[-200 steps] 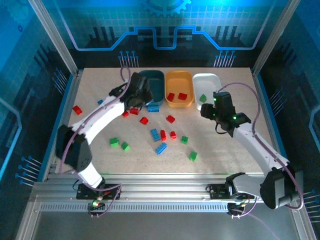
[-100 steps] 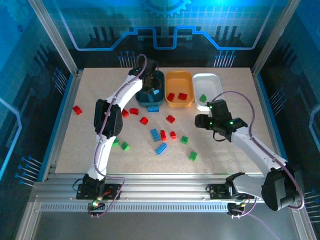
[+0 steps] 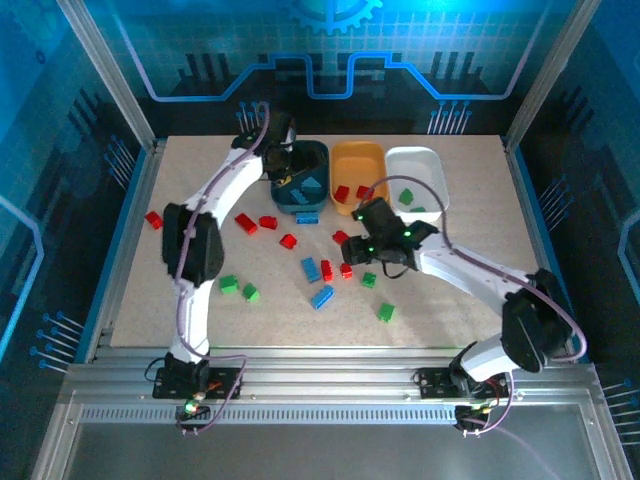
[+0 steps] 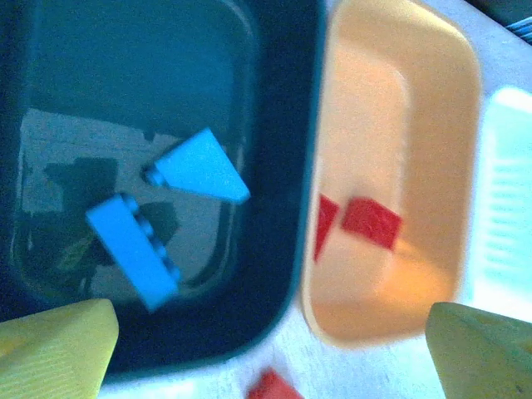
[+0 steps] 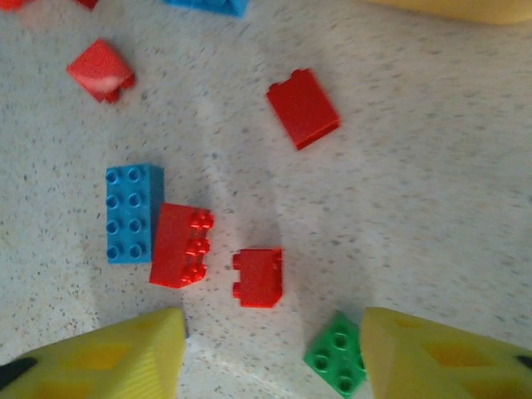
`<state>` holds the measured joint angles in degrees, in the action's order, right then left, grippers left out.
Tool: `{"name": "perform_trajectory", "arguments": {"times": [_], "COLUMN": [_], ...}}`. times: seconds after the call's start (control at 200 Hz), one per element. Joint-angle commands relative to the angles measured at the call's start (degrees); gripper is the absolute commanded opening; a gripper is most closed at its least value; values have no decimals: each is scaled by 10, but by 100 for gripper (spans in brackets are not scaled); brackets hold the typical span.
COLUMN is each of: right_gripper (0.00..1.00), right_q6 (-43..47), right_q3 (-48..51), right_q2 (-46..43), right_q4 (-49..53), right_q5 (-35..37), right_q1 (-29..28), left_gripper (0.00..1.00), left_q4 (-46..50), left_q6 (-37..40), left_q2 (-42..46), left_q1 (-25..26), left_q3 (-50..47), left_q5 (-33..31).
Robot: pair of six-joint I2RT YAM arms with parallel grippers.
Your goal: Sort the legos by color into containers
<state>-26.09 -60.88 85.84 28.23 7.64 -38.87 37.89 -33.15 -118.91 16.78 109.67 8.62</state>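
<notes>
My left gripper [image 4: 266, 366] hangs open over the near end of the dark teal container [image 4: 283, 125] [image 3: 318, 152], nothing between its yellow fingers [image 4: 50, 357]. Two blue legos [image 4: 199, 166] [image 4: 133, 249] lie inside. The yellow-orange container [image 4: 432, 100] [image 3: 358, 150] holds two red legos [image 4: 371, 222]. Two green legos lie in the white container [image 3: 432, 165]. My right gripper [image 5: 270, 357] [image 3: 352, 252] hovers open above loose legos: a small red one [image 5: 258, 278] ahead of the gap, a green one [image 5: 338, 353] beside the right finger, a red [image 5: 180, 245] and a blue [image 5: 133, 213] one to the left.
More loose legos lie on the speckled table: red ones [image 3: 153, 219] [image 3: 245, 223] [image 3: 288, 240], green ones [image 3: 229, 285] [image 3: 386, 312], a blue one [image 3: 322, 297], another blue [image 3: 308, 216] at the teal tub's front. A metal frame rails the table's edges.
My left gripper moved over the teal container and opened; a blue lego now lies in it. My right arm swung left from beside the white container to above the middle legos.
</notes>
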Motion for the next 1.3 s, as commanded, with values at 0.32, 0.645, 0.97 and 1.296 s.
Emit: {"name": "perform_trajectory", "arguments": {"times": [0.32,0.645,0.97,1.296], "right_gripper": [50,45,27,28], "right_q6": [29,35,39,120], "right_q3": [-48,-59,-56,-212], "right_q2": [140,193,155,180], "right_q4": [16,-1,-8,10], "right_q5": [0,32,63,115], "right_q1": [-40,-39,-38,66], "left_gripper": [99,99,99,99], "left_q4": [-262,-300,-254,-213], "left_q6": [-99,-137,-109,-113], "left_q2": [357,395,426,525], "left_q1": [-1,-1,-1,-29], "left_q3": [-621,-683,-642,-658], "left_q5": [52,68,61,-12]}}
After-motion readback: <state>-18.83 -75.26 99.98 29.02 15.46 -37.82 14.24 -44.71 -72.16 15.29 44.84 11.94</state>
